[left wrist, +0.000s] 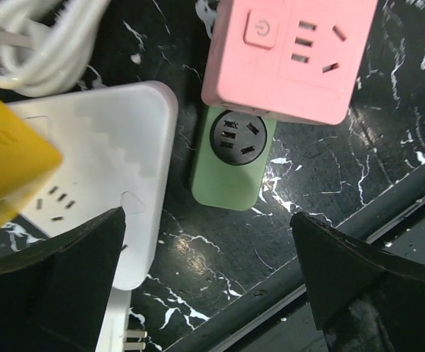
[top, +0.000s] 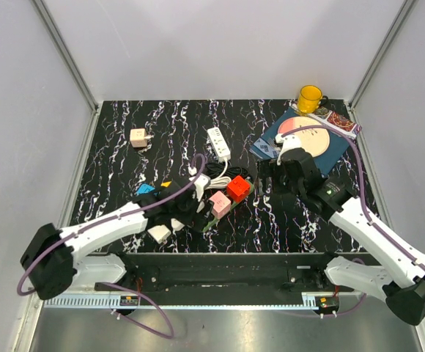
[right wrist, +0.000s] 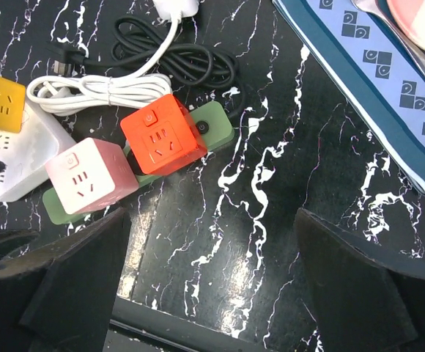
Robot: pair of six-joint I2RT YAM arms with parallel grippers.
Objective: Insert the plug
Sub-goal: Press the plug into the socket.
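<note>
1. Black fingers (left wrist: 51, 286) of left gripper (left wrist: 209, 293) spread wide, gripping nothing, hovering low over a cluster of sockets.
2. Below that gap, green strip (left wrist: 231, 158) on black marbled mat (top: 117, 161), with pink cube (left wrist: 293, 55) seated on its near half.
3. Just left of it, white block (left wrist: 110, 147), partly covered by yellow cube (left wrist: 7, 169); white cord (left wrist: 44, 37) coiled beyond.
4. Right gripper (right wrist: 212, 293) also spread wide and empty, above bare mat at the cluster's right side.
5. From the right wrist: red cube (right wrist: 157, 143) and pink cube side by side on green strip, black cord (right wrist: 176, 59) looped just past them.
6. Beige plug (top: 138, 137) alone at far left of mat, well apart from both grippers, prongs pointing toward white strip (top: 218, 144), not inserted.
7. At far right corner, yellow mug (top: 309, 97) beside a plate (top: 304, 136) on blue cloth (top: 333, 150).
</note>
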